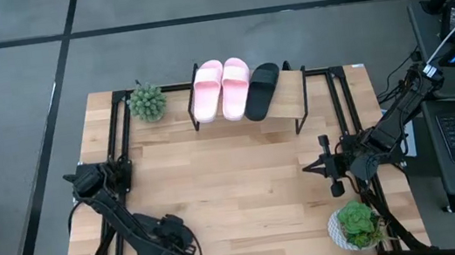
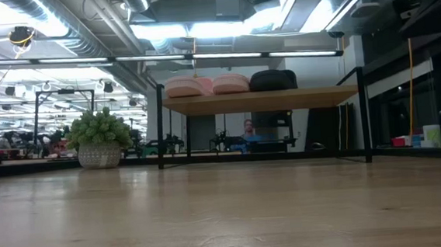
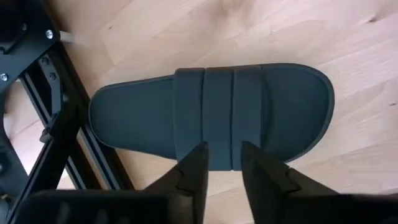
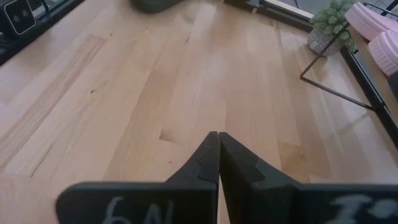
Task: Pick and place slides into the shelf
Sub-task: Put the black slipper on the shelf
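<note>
Black slide [image 3: 211, 118] lay flat, long axis crosswise just ahead of left gripper [image 3: 222, 163]; fingers slightly parted, holding nothing; right gripper [image 4: 218, 155] closed, empty.

Light falls evenly from above, and the wooden tabletop [image 1: 243, 178] reads bright and warm in the overhead view, with only soft, short shadows under the shelf [image 1: 281, 103]. At table height, ceiling strip lights [image 2: 198, 28] glare white and wash out the room behind, while the near boards blur into a smooth sheen. Beyond the left pincer [image 3: 222, 163], the black slide [image 3: 211, 118] is sharp but dark and low in contrast. The right pincer [image 4: 219, 155] itself looks soft, close to the lens.
</note>
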Controlling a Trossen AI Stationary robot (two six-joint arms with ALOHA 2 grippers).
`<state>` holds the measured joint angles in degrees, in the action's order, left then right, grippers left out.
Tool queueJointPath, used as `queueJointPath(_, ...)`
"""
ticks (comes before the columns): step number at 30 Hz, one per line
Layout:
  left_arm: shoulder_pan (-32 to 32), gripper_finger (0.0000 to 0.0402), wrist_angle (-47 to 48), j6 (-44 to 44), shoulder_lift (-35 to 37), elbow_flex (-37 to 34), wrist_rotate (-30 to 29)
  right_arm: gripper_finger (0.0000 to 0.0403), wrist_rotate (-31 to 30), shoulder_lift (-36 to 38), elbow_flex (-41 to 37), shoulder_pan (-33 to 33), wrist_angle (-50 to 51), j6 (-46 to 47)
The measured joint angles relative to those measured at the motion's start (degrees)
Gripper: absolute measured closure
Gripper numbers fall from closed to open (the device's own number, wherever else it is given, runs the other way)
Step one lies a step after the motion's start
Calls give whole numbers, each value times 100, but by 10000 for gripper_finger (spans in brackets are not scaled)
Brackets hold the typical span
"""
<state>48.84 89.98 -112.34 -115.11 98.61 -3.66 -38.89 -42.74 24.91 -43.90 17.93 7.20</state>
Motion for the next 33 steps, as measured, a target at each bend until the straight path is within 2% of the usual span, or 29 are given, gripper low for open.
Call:
queueJointPath(3, 48, 298, 2, -4, 0, 0, -2, 393, 3, 2, 0, 0, -1, 3)
queueJointPath(7, 218, 296, 1, 2, 12, 0, -113, 393, 13, 2, 0, 0, -15, 7)
queueJointPath(13, 568, 319, 4, -370, 383, -4, -1198, 393, 17, 2, 1, -1, -66, 18)
queueJointPath(19, 737, 340, -2, -756, 790, -177, -1519, 393, 41, 2, 2, 0, -68, 22)
queueJointPath(23, 836, 348, -184, -916, 1115, -712, -1536, 393, 314, 2, 2, -2, -166, 13)
queueJointPath(33, 960, 374, -1323, -1208, 2429, -2535, -1537, 393, 315, 2, 2, 2, -198, -4)
